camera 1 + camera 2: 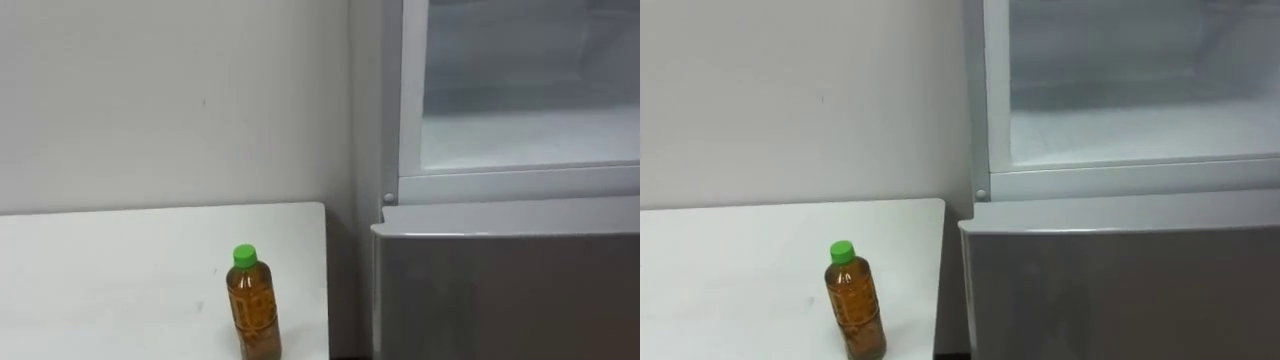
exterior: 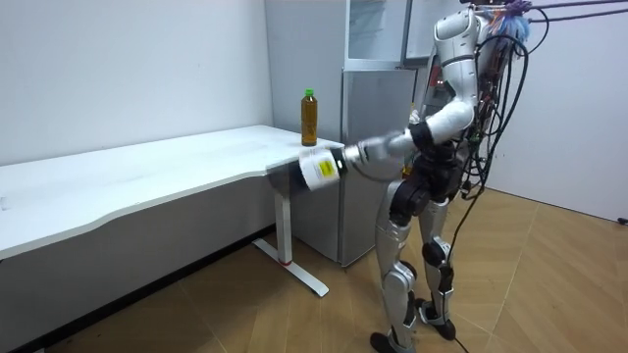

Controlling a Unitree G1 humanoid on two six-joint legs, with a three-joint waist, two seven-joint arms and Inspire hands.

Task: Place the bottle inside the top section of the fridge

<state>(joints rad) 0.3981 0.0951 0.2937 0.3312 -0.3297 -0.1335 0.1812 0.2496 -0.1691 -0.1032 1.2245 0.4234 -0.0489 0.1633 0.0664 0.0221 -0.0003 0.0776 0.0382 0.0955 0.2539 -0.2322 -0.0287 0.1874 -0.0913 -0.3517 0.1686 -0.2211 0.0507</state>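
Amber drink, green cap (image 1: 244, 256): one bottle (image 1: 253, 310), upright on the white table (image 1: 100, 270), close to the table's right edge and near its front. You will find it held by neither hand.

Item, fridge: just right of the table, with a narrow dark gap between them. The upper compartment (image 1: 520, 140) stands open, pale inside, and its white frame post rises on the side nearest the bottle. The grey lower door (image 1: 500, 290) is closed, and its top edge runs just beneath the opening.

Item, wall (image 1: 170, 100): plain and light, behind the table.

Item, robot: your robot stands before the fridge at the table's end. Its left hand (image 2: 314, 168) reaches forward at the table's corner, below the bottle. You cannot tell its grip.
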